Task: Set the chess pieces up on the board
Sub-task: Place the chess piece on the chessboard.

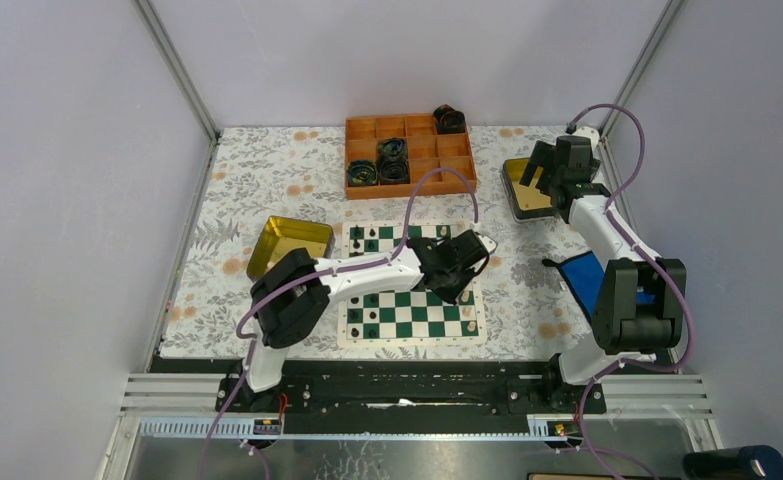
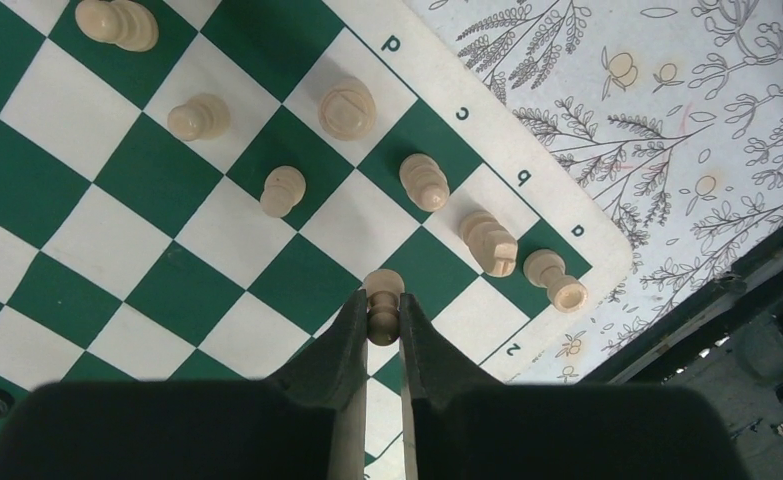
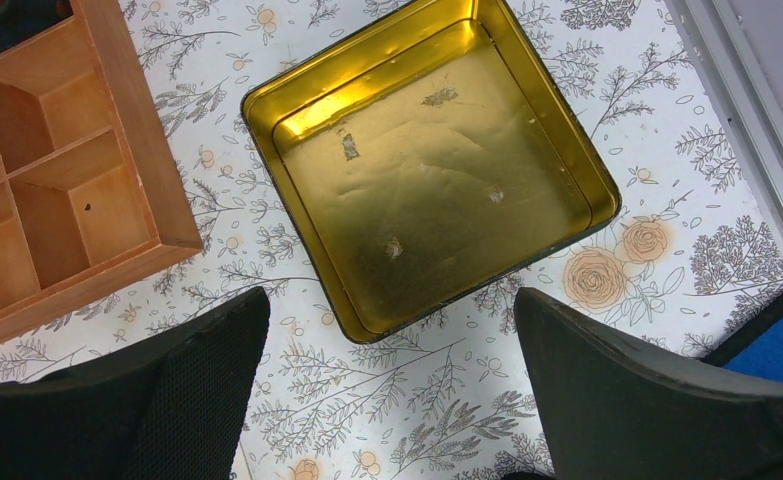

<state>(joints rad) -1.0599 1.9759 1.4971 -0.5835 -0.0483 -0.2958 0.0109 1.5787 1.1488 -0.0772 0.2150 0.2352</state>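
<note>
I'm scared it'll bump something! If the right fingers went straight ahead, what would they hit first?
Probably the gold tin, or the flowery cloth just before it; depth is unclear.

Left tool [image 1: 464, 268] over right side of board [image 1: 407, 312], frame centre. Right tool [image 1: 537, 177] above yellow tin [image 1: 527, 204], upper right. Chess pieces [image 1: 370, 243] at board's left corners. Orange tray [image 1: 411, 187] top centre.

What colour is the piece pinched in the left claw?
Cream-white piece; best seen in the left wrist view.
</note>
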